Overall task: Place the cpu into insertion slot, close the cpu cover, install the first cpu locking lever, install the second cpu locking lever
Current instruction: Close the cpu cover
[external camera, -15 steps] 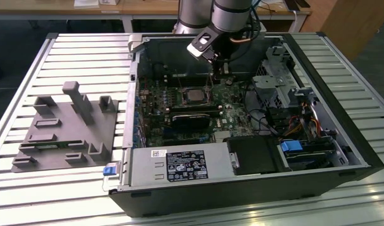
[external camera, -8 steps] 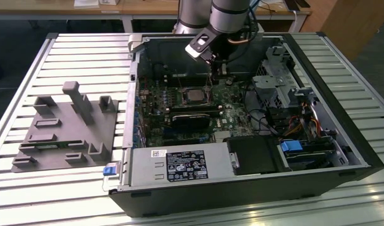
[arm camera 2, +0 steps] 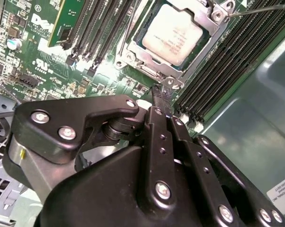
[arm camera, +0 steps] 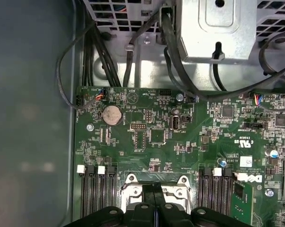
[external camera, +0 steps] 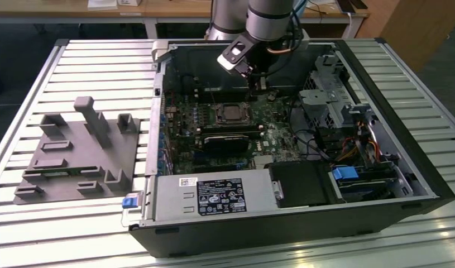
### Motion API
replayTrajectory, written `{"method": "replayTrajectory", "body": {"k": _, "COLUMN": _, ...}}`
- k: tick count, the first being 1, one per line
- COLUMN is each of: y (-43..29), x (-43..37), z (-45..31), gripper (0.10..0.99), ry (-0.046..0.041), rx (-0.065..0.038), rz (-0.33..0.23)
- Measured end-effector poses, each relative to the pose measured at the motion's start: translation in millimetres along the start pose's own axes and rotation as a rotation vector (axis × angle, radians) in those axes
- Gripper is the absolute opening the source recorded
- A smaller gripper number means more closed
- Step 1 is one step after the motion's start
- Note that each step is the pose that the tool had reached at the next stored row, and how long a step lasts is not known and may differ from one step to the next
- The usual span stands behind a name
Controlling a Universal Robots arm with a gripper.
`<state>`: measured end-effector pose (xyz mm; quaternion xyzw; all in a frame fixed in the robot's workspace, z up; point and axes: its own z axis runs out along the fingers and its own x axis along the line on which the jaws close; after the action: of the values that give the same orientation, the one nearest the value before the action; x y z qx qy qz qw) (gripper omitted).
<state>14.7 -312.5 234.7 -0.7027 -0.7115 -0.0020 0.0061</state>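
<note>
The cpu (arm camera 2: 172, 33), a pale silvery square, lies in the insertion slot (external camera: 231, 113) on the green board. The cpu cover (arm camera 2: 205, 46), a silvery frame, lies flat around the chip. A thin wire locking lever (arm camera 2: 258, 8) runs off from the cover's screw corner. My gripper (arm camera 2: 160, 94) is shut with nothing between its black fingers, and its tip hovers just off the edge of the cover. In the exterior view the gripper (external camera: 258, 85) hangs inside the case, slightly behind the slot. In the first wrist view the gripper (arm camera: 154, 190) overlaps the socket frame (arm camera: 178, 189).
Long black memory slots (arm camera 2: 227, 61) flank the socket. A black heatsink block (external camera: 227, 142) sits in front of it. A metal drive cage (external camera: 324, 100) and cables (external camera: 361, 148) fill the case at the exterior view's right. A grey fixture (external camera: 78, 151) stands on the slatted table (external camera: 56, 234).
</note>
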Motion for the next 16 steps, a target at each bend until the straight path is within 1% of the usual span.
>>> {"method": "replayTrajectory", "body": {"k": 5, "y": -3.0, "x": 0.0, "z": 6.2, "gripper": 0.106, "ry": -0.0001, "rx": 0.0, "rz": 0.0}}
{"method": "replayTrajectory", "body": {"k": 9, "y": -8.6, "x": 0.3, "z": 8.1, "gripper": 0.106, "ry": 0.0, "rx": 0.0, "rz": 0.0}}
{"method": "replayTrajectory", "body": {"k": 16, "y": -25.8, "x": 0.8, "z": 9.8, "gripper": 0.106, "ry": -0.0001, "rx": 0.0, "rz": 0.0}}
